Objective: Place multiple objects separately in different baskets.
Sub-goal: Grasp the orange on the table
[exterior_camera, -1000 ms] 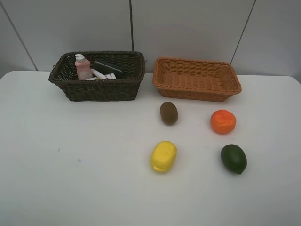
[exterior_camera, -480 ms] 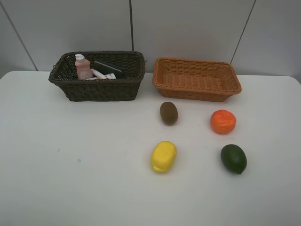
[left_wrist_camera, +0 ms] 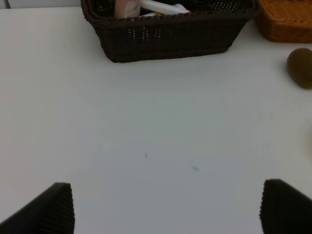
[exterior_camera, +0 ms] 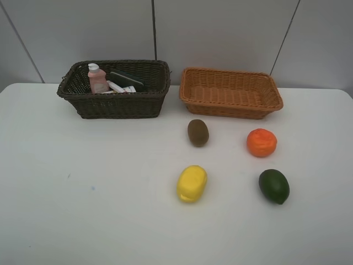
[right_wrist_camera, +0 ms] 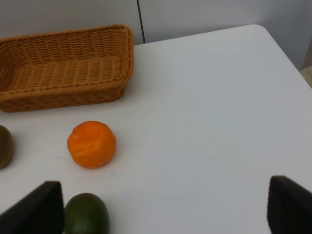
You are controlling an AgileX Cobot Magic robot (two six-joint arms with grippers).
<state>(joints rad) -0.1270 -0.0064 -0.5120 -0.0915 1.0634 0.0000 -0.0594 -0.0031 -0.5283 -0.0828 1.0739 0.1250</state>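
We find left gripper (left_wrist_camera: 165,184) and right gripper (right_wrist_camera: 165,181) wide, empty. At the table's (exterior_camera: 110,193) far edge the dark basket (exterior_camera: 116,105) holds the pink bottle (exterior_camera: 97,79); kiwi (exterior_camera: 198,132), orange (exterior_camera: 261,142), lemon (exterior_camera: 192,183), avocado (exterior_camera: 274,186) lie loose — presumably tan basket (exterior_camera: 231,110) cargo.

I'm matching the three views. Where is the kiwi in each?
Exterior high: kiwi mid-frame, just in front of the tan basket.
Left wrist: kiwi at the frame edge, near the basket's corner.
Right wrist: kiwi cut by the frame edge, beside the orange.
Shared landmark: the tan basket.
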